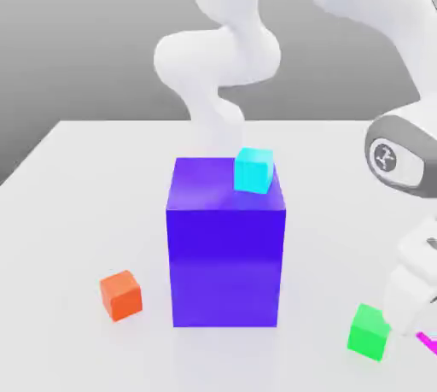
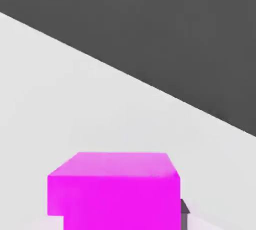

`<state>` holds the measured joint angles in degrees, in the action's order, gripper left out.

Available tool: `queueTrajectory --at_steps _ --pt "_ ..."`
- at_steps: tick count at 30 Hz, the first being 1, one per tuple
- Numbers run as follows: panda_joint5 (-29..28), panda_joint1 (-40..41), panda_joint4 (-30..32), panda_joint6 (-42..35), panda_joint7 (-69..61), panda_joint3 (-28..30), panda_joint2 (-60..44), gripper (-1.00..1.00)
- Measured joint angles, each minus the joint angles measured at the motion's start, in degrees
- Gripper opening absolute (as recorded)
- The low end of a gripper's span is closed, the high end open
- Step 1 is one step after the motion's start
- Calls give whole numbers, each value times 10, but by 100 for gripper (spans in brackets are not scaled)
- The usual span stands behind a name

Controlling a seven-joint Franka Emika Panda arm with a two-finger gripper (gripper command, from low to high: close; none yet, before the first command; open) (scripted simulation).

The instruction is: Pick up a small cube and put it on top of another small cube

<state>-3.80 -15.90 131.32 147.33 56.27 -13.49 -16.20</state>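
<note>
Exterior view first: the white desk (image 1: 77,202) carries everything, and the white arm (image 1: 224,57) loops down from the back and ends low at about 4 o'clock of the scene, near the frame's edge. Next in size is the big blue block (image 1: 226,245), standing upright at the centre of the desk; it works as a pedestal, with the small cyan cube (image 1: 253,170) sitting on its top face towards the 1 o'clock corner. There are no containers here, only solid blocks, so nothing holds anything inside.

At 8 o'clock of the blue block, well apart from it, the orange cube (image 1: 120,295) rests on the desk. At 4 o'clock the green cube (image 1: 369,331) lies just beside the gripper (image 1: 418,330).

The magenta cube (image 2: 114,189) looms close in the hand view, and a sliver of it (image 1: 427,342) shows under the hand in the exterior view. The jaws are clenched, and I judge they are grasping this magenta cube, which seems the one chosen for picking. It sits low, at or barely off the desk, so the lift looks not yet made. The cyan, green and orange cubes are all possible targets for stacking.
</note>
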Motion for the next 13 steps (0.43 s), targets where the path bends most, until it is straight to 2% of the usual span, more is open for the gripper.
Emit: queueTrajectory --at_steps 5,10,11,13 --pt "13 -1 102 18 76 7 86 -100" --pt "-27 -17 115 96 120 32 18 -100" --pt "-33 -20 115 108 125 36 5 100" --pt "-33 -20 115 108 125 36 5 100"
